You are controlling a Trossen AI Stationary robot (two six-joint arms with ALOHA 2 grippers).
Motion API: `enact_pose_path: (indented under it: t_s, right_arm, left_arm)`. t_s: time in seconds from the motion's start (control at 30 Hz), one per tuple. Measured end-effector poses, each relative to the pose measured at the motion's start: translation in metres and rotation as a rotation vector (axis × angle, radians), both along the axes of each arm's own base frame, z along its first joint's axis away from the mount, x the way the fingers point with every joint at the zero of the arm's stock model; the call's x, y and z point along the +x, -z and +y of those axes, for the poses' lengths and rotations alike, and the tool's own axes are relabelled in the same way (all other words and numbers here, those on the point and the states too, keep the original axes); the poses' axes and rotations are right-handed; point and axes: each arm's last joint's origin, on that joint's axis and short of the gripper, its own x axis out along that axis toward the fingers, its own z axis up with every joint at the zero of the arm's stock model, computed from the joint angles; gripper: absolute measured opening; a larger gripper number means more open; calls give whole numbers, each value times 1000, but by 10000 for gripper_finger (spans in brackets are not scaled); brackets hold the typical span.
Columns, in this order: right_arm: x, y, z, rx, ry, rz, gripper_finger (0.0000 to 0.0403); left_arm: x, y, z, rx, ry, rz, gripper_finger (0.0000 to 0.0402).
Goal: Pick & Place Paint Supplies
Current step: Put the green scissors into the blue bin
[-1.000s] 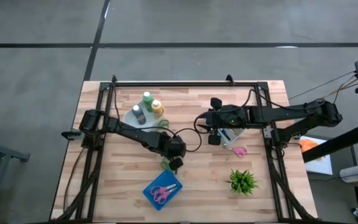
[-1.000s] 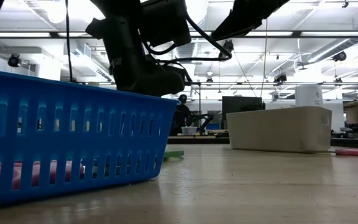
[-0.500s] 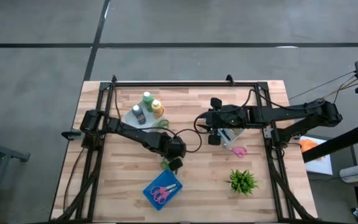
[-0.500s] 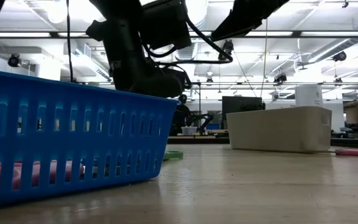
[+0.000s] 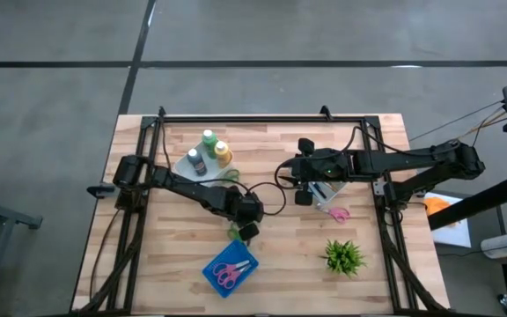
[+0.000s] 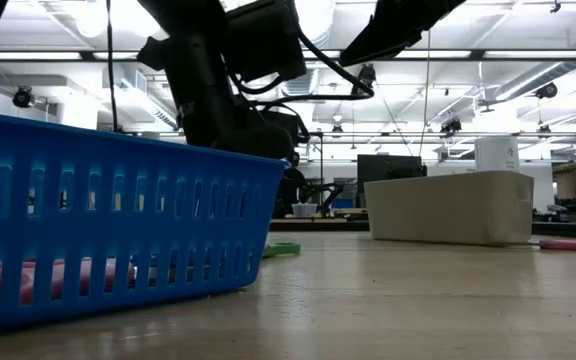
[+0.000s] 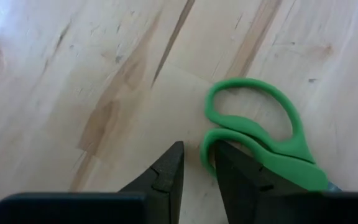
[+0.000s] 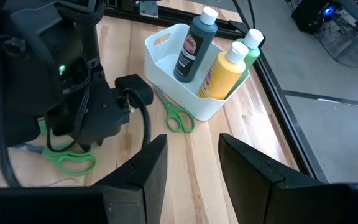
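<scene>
Green scissors [image 7: 272,146], flat on the wood table [image 7: 73,81], left gripper [image 7: 197,163] low at the handle loops.
Your left jaws stand narrowly apart, holding nothing; right gripper [image 8: 191,155] waits half-open, empty. Paint bottles [image 8: 219,53] already stand in the white bin [image 8: 166,59]. Close the left jaws on the handle before moving on.

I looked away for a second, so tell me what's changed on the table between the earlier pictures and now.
Very little. The left claw, down at the green scissors near the blue basket, has parted its fingers a little; the scissors lie on the wood, one finger in a handle loop. The arm barely shifted. The right claw, open and empty, the white bin with its three bottles, and the potted plant stayed put.
</scene>
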Motion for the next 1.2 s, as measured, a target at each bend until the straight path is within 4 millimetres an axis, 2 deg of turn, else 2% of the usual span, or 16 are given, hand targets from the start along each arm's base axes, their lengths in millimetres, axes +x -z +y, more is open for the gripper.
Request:
enact_pose_path:
  t_s: [0.13, 0.47, 0.8, 1.2]
  right_arm:
    - [0, 0, 0, 0, 0, 0, 143]
    - [0, 0, 0, 0, 0, 0, 143]
    - [0, 0, 0, 0, 0, 0, 143]
    - [0, 0, 0, 0, 0, 0, 143]
  left_arm:
    - [-5, 8, 2, -38, -22, -15, 83]
    - [-8, 12, 3, -55, -42, -20, 7]
    - [-9, 12, 3, -58, -36, -21, 4]
    - [-10, 2, 3, -60, -17, -49, 3]
